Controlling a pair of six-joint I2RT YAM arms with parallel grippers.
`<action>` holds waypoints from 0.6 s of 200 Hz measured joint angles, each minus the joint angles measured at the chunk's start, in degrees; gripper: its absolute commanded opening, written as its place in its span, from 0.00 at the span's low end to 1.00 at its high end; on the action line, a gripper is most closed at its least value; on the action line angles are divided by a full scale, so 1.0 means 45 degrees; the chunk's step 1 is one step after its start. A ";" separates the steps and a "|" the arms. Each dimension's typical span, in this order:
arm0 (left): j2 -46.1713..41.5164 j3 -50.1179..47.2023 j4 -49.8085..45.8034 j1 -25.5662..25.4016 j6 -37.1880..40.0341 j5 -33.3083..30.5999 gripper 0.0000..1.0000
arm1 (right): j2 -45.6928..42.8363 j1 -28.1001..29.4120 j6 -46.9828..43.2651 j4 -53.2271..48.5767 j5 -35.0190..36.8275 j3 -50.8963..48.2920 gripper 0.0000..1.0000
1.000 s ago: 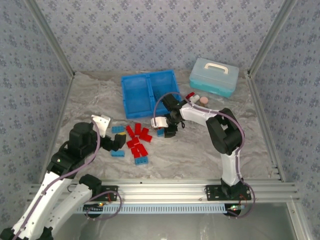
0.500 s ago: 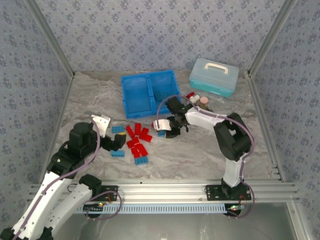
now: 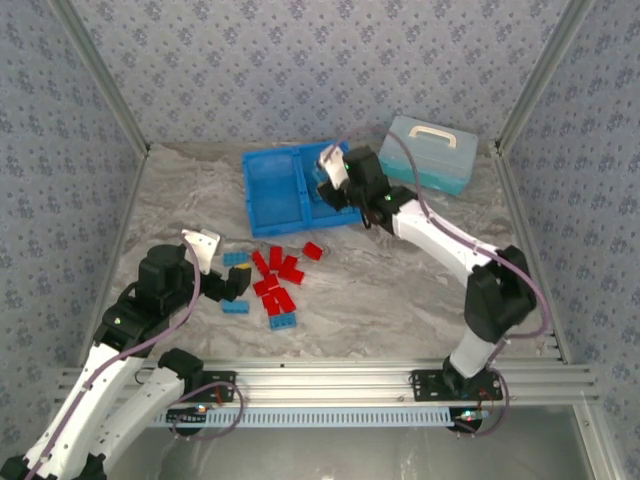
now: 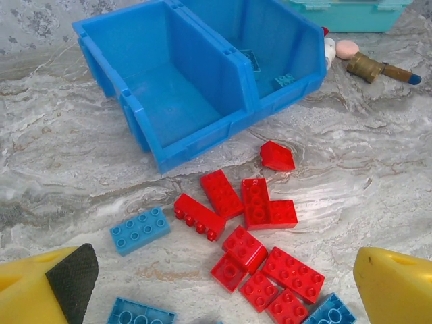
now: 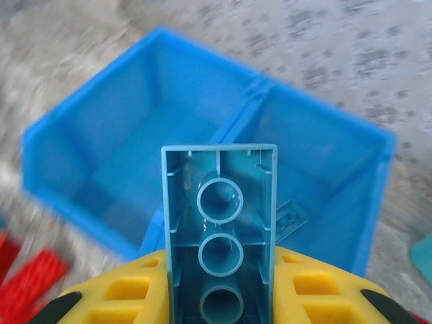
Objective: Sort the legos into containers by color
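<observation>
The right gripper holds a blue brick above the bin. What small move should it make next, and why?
Probably shift slightly over the right compartment and open. The right gripper is shut on a light blue brick above the bin, near its divider. That compartment already holds blue bricks, while the left compartment looks empty.

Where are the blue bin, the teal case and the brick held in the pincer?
blue bin (image 4: pixel 202 138): left wrist view, near outer wall.
teal case (image 3: pixel 440 158): top external view, lid beside the handle.
light blue brick (image 5: pixel 219 216): right wrist view, hollow underside.
</observation>
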 measured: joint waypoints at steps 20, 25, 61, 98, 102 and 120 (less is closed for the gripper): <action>0.0000 0.0000 -0.0005 0.0000 0.0000 -0.0015 0.99 | 0.1613 -0.0185 0.1860 -0.0913 0.0767 0.2341 0.30; 0.0000 0.0000 -0.0005 -0.0005 0.0000 -0.0044 0.99 | 0.2030 -0.0228 0.2273 -0.1205 0.0899 0.2914 0.30; 0.0000 0.0000 -0.0005 -0.0005 0.0000 -0.0223 0.99 | 0.5241 -0.0554 0.4454 -0.3220 0.1287 0.6975 0.29; -0.0024 0.0000 -0.0010 -0.0005 0.0000 -0.0228 0.99 | 0.8068 -0.0889 0.6062 -0.4755 0.1151 1.0341 0.30; -0.0024 0.0000 -0.0010 -0.0005 0.0000 -0.0228 0.99 | 0.8242 -0.0923 0.6164 -0.4852 0.1146 1.0520 0.30; -0.0024 0.0000 -0.0015 -0.0005 0.0000 -0.0228 0.99 | 0.8927 -0.1103 0.6722 -0.5236 0.1054 1.0987 0.30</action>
